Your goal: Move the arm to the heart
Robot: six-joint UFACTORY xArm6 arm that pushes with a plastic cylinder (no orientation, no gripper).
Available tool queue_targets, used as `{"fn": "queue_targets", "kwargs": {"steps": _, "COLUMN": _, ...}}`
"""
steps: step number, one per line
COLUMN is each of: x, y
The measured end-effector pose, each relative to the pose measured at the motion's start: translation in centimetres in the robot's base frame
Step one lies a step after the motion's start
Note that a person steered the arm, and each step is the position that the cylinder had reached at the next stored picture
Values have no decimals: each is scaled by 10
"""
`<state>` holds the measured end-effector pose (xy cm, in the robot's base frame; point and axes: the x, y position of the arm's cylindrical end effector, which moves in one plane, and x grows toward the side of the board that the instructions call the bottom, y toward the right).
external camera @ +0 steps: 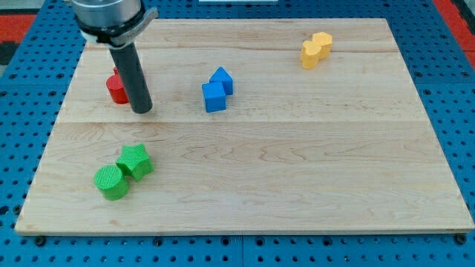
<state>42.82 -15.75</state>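
Observation:
My tip (142,110) rests on the wooden board (297,170) at the view's upper left. Red blocks (116,88) lie just left of the rod, partly hidden behind it; their shapes are hard to make out. A yellow heart-like block (321,41) and a second yellow block (310,54) touch each other at the view's upper right, far from my tip. A blue cube (214,97) and a blue pointed block (222,79) sit together right of my tip.
A green star (135,161) and a green cylinder (111,182) touch each other at the view's lower left, below my tip. The board lies on a blue pegboard surface (453,89).

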Motion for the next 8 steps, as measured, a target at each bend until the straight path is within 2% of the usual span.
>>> {"fn": "queue_targets", "kwargs": {"steps": 2, "x": -6, "y": -21}}
{"fn": "queue_targets", "kwargs": {"steps": 3, "x": -15, "y": 2}}
{"fn": "queue_targets", "kwargs": {"steps": 6, "x": -104, "y": 88}}
{"fn": "queue_targets", "kwargs": {"steps": 8, "x": -154, "y": 187}}
